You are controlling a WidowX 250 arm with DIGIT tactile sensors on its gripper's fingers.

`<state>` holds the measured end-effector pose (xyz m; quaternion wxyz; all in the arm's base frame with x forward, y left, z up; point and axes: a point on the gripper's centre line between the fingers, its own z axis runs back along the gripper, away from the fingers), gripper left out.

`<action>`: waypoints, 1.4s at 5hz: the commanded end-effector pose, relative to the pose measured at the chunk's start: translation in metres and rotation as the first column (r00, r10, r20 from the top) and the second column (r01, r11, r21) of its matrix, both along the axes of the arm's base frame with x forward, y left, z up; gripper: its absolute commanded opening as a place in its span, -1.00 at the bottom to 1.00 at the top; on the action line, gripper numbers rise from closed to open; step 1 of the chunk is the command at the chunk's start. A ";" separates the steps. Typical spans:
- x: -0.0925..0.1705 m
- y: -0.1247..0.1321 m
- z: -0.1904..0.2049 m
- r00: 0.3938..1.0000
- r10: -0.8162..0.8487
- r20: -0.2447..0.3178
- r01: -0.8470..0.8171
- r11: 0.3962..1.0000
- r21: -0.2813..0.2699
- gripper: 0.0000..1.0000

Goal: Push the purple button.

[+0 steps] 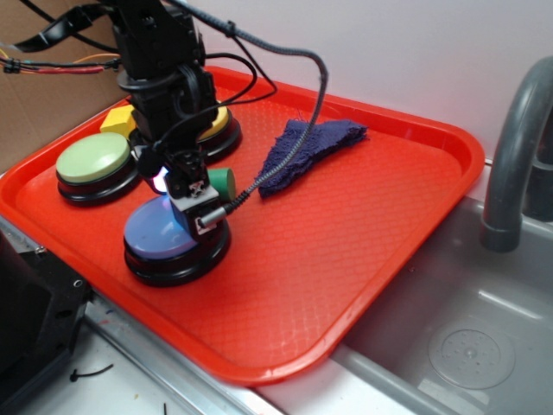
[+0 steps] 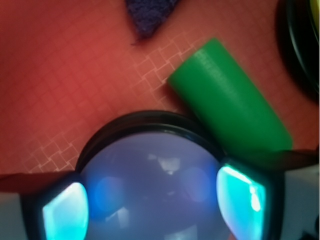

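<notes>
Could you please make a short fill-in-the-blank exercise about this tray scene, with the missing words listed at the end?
1. The gripper is directly above the ______ button.
2. All the buttons sit on a tray whose colour is ______.
3. The cylinder lying beside the biggest button is ______ in colour.
4. The dark cloth lies ______ the tray.

Missing words: purple; red; green; on
</notes>
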<state>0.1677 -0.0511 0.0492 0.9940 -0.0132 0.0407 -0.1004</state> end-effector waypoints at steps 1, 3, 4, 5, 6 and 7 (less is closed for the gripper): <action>-0.003 0.011 0.048 0.996 0.078 0.034 -0.080 0.996 0.035 1.00; -0.005 0.015 0.076 0.993 0.117 0.012 -0.117 0.991 0.064 1.00; -0.005 0.019 0.085 0.991 0.133 -0.003 -0.133 0.988 0.075 1.00; -0.003 0.031 0.090 0.986 0.165 -0.028 -0.163 0.984 0.068 1.00; -0.008 0.041 0.096 0.978 0.200 -0.059 -0.194 0.977 0.091 1.00; -0.016 0.050 0.114 0.961 0.266 -0.071 -0.263 0.963 0.058 1.00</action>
